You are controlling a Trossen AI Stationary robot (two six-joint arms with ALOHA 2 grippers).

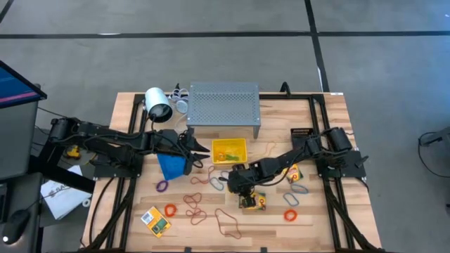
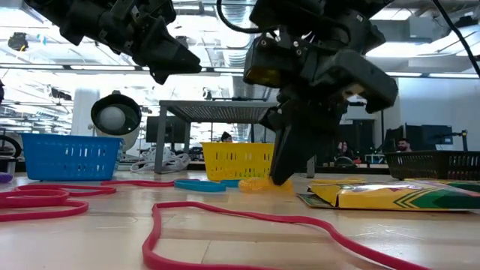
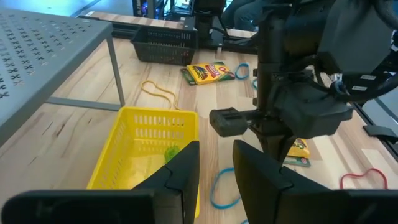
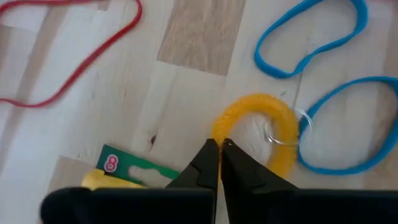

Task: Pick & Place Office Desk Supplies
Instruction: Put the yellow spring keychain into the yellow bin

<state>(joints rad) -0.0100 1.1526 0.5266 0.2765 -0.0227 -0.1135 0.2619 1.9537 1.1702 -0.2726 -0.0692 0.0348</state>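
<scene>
My right gripper [image 4: 219, 148] points down at the table's middle [image 1: 235, 186], shut on an orange rubber band [image 4: 280, 134] that lies flat on the wood. Two blue bands [image 4: 348, 124] and a red band [image 4: 74, 62] lie around it. A yellow-green crayon box [image 1: 252, 203] lies just on the near side of the gripper. Other crayon boxes lie at the near left [image 1: 156, 220] and at the right [image 1: 292, 172]. My left gripper [image 3: 216, 168] is open and empty, held above the table beside the yellow bin [image 3: 149, 118]. My right gripper pinches the orange band's rim [image 4: 219, 127] at the end of the loop between its two fingertips. The fingers come from above, pointing down. The band lies on the table, its loop open and slack [image 2: 259, 184].
The grey perforated shelf [image 1: 223, 104] stands at the far middle, with the yellow bin [image 1: 230, 143] in front of it and a blue bin [image 1: 171, 165] to its left. A black bin [image 1: 302, 132] is at the far right. Several bands lie scattered across the near half [image 1: 226, 223].
</scene>
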